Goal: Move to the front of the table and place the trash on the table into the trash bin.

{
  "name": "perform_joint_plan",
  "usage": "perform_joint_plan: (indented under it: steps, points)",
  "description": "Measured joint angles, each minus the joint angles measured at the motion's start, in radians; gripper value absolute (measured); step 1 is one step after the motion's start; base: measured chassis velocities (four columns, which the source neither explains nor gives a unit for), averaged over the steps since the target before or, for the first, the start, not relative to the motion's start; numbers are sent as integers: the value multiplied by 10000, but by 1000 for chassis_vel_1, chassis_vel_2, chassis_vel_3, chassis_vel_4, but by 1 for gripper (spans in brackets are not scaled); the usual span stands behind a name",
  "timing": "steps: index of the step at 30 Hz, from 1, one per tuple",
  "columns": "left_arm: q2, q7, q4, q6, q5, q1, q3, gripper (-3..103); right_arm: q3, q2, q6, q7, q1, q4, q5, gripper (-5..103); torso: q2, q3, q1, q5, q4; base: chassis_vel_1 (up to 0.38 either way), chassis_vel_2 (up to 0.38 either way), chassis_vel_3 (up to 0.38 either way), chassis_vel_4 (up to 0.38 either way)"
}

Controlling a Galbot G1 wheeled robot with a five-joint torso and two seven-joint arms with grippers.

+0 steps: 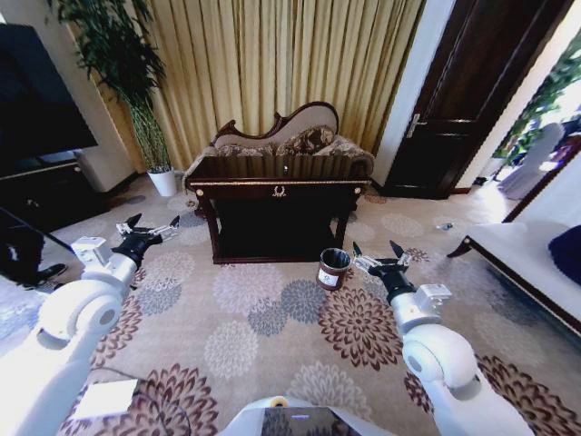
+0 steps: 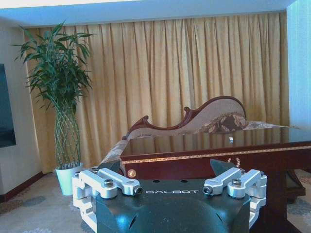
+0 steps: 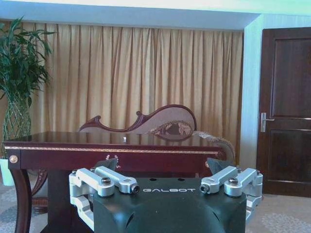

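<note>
Both arms reach forward over the flowered carpet [image 1: 272, 318], the left pincer [image 1: 152, 227] and the right pincer [image 1: 381, 258] each spread wide with nothing between the fingers, well short of the bench [image 1: 277, 186]. The small round trash bin [image 1: 333, 268], dark with a pale label, stands on the carpet just left of the right pincer, by the bench's right leg. The bench is dark glossy wood with gold trim; one tiny pale scrap [image 3: 124, 139] lies on top, a curved chaise [image 1: 290, 136], gold curtains [image 1: 272, 54] and a potted bamboo [image 1: 136, 82] behind.
</note>
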Motion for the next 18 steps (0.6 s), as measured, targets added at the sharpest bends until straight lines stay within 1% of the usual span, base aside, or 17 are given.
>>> perform_joint_plan:
  steps: [5, 8, 18]
  points:
    - [-43, 2, 15, -21, 39, 7, 34, 100, -72, 16, 122, -5, 0, -82, -54, 100, 2, -1, -2, 0, -1, 84, -106, -73, 93]
    - [-84, 0, 13, -52, 47, 41, 30, 100, -118, 22, 311, -53, -10, -228, -179, 100, -4, 4, 3, 0, -1, 0, 0, 0, 0]
    - [-103, -70, -9, -86, 35, 75, -76, 100, -65, 35, 335, -64, 7, -257, -228, 100, -4, 2, 4, -1, 0, 0, 0, 0, 0]
